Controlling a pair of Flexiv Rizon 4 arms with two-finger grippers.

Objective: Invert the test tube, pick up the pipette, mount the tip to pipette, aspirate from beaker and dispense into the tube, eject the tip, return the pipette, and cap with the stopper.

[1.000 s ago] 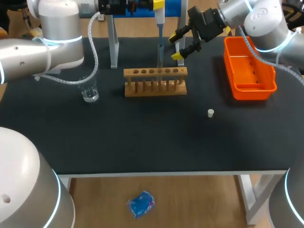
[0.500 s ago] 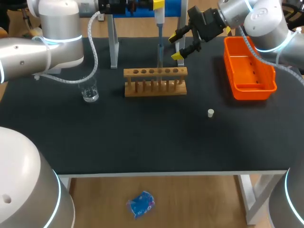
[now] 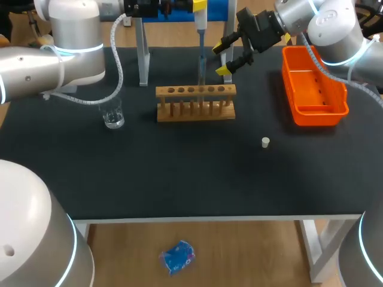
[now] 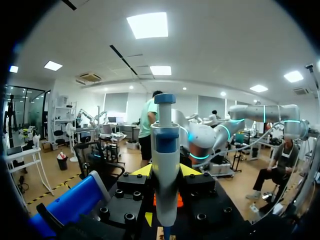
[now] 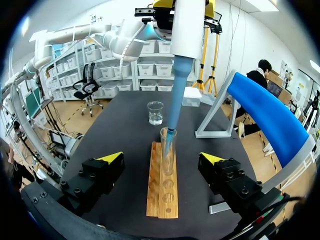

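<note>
The pipette point(image 3: 201, 36), white-bodied with a blue band and blue plunger knob, hangs upright over the wooden rack point(image 3: 195, 103). Its blue tip point(image 5: 171, 135) dips into the mouth of the test tube point(image 5: 168, 155). That tube is clear glass and stands upright, mouth up, in a rack hole. The small clear beaker point(image 3: 112, 115) stands upright on the tabletop point(image 3: 179, 173), apart from the rack's left end, with some clear liquid in it. The small white stopper point(image 3: 266, 142) lies alone on the tabletop, nearer than the rack's right end.
</note>
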